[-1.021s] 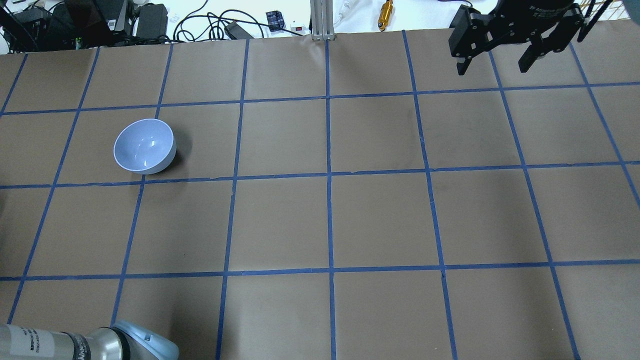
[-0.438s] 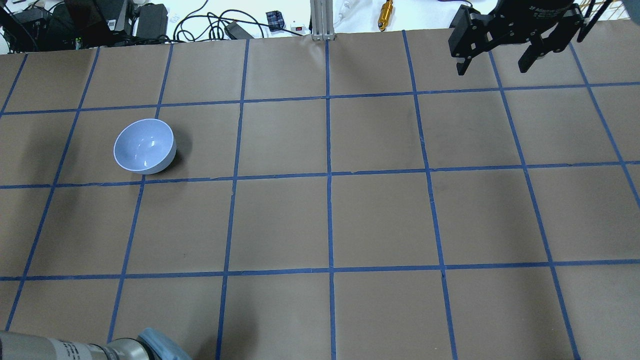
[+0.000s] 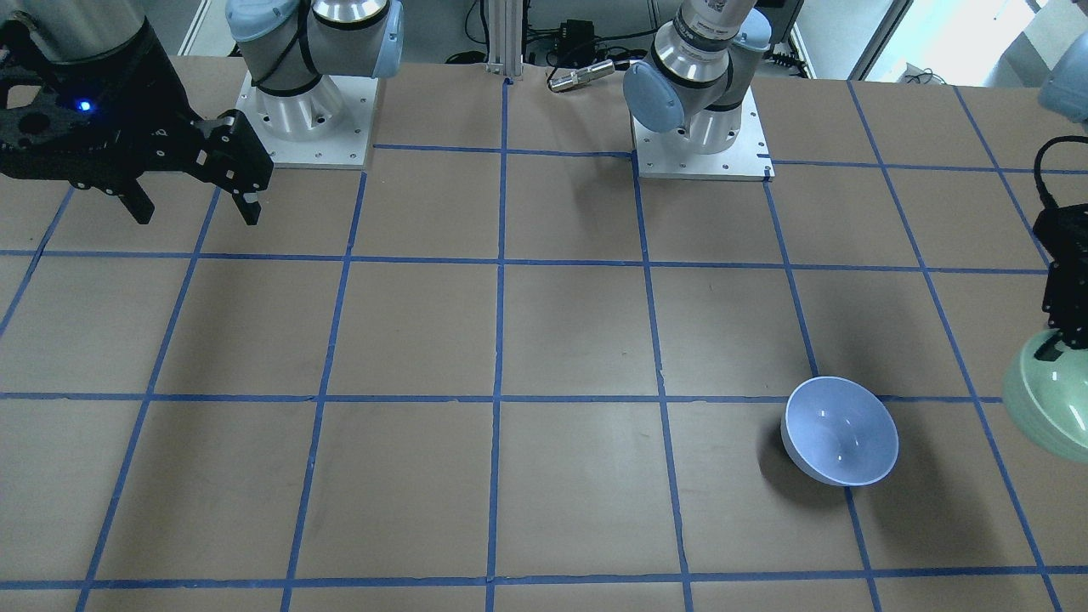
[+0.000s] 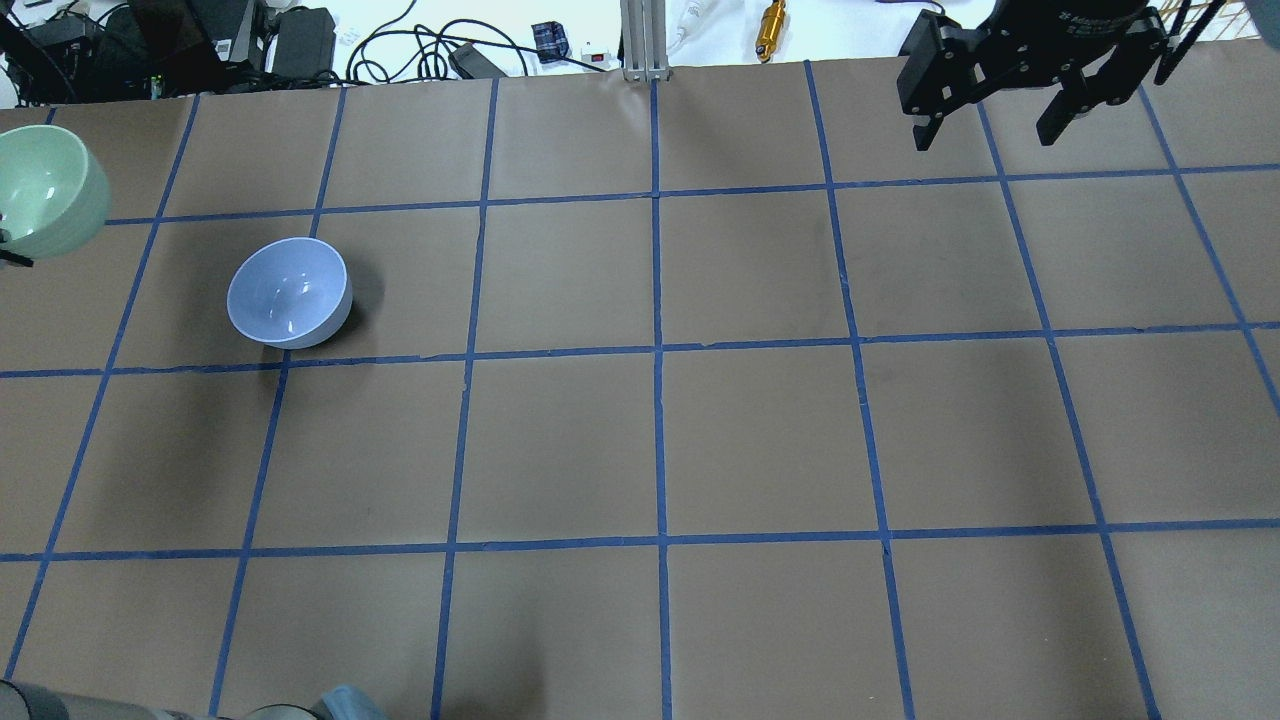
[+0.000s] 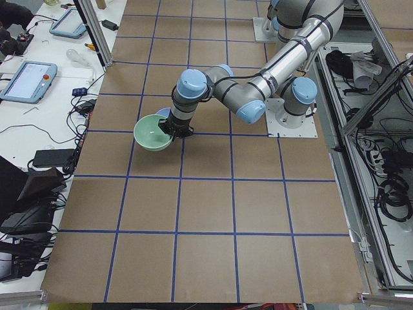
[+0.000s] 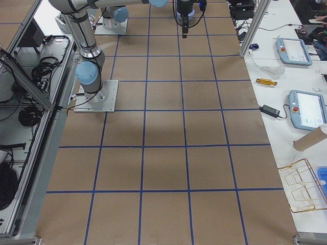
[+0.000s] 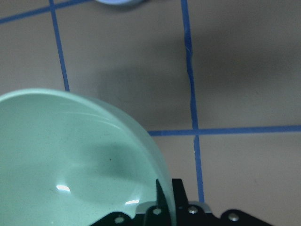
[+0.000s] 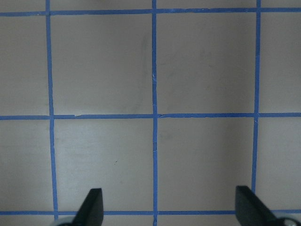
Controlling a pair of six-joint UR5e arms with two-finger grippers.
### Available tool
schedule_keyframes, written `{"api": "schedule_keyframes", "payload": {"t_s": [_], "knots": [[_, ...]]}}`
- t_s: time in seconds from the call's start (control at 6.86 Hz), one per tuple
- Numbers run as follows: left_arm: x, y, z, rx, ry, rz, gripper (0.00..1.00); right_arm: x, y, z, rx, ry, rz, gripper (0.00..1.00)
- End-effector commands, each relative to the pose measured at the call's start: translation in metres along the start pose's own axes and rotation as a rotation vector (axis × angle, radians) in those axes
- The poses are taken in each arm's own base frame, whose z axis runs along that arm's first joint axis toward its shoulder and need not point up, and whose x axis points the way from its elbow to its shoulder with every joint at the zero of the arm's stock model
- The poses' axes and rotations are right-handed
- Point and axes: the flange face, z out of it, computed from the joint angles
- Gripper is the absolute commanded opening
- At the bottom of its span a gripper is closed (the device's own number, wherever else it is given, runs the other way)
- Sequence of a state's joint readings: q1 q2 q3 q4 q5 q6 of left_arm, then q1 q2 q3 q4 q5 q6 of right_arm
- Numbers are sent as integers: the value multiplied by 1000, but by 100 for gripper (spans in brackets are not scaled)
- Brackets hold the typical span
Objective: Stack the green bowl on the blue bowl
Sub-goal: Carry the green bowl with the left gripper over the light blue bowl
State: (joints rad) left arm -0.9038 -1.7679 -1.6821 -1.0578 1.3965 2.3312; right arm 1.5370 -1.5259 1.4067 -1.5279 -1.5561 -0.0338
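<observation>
- Paper covers the counter, brown and ruled into squares by blue tape.
- Nearest the operators' edge sits the blue bowl. It is upright and open to the ceiling, has nothing in it, and rests on the paper just beside a crossing of tape lines.
- Off to its side, toward the robot's left end of the counter, hangs the green bowl. It is near the blue bowl but not touching it and not over it. It is lifted clear of the paper and tipped, so from across the counter I see mostly its inside.
- The left gripper holds that green bowl by the rim. Its fingers pinch the wall, one inside and one outside.
- Farther back, at the other end, the right gripper hovers above the counter. Its fingers are spread wide, with only bare paper and tape below the gap.
- Farthest off, the right arm's base and the left arm's base stand on metal plates near the counter's back edge.
</observation>
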Motion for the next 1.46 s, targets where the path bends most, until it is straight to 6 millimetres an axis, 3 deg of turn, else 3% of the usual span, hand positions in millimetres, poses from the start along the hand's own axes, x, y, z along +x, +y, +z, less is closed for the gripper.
{"api": "schedule_keyframes", "payload": {"t_s": [0.0,0.29,0.44,0.73,1.31], "knots": [[-37,-87,22,-14,64,-21,0,0,0,0,0,1,0,100],[-46,-140,35,-18,104,-11,0,0,0,0,0,1,0,100],[-35,-155,50,2,133,1,0,0,0,1,-1,1,0,100],[-2,-169,77,-7,119,9,0,0,0,0,0,1,0,100],[32,-172,112,-40,97,30,0,0,0,1,-1,1,0,100]]}}
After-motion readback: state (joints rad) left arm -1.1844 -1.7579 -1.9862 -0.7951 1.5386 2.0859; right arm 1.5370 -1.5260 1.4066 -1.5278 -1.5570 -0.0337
